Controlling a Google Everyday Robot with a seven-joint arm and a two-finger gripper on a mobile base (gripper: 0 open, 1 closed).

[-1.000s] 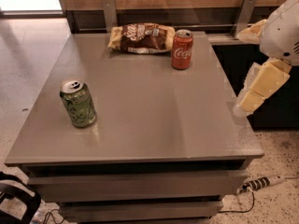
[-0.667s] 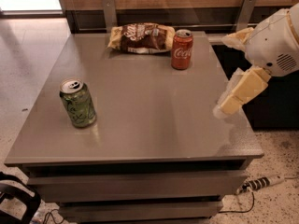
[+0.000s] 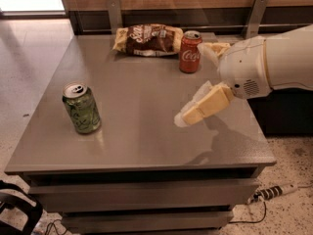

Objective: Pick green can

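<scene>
The green can (image 3: pixel 81 108) stands upright on the left part of the grey table (image 3: pixel 142 141), pale green with darker markings and a silver top. My gripper (image 3: pixel 191 84) hangs over the right half of the table, well to the right of the can and apart from it. Its two cream fingers (image 3: pixel 208 103) are spread wide and hold nothing. The white arm (image 3: pixel 274 60) comes in from the right edge.
A red Coca-Cola can (image 3: pixel 190 52) stands at the back of the table, just left of the gripper's upper finger. A brown snack bag (image 3: pixel 149 39) lies beside it. A wall with metal brackets (image 3: pixel 115 13) runs behind. A power strip (image 3: pixel 274 192) lies on the floor at right.
The arm and gripper have moved left from the table's right edge to over the table, closer to the green can. The cans and bag have not moved.
</scene>
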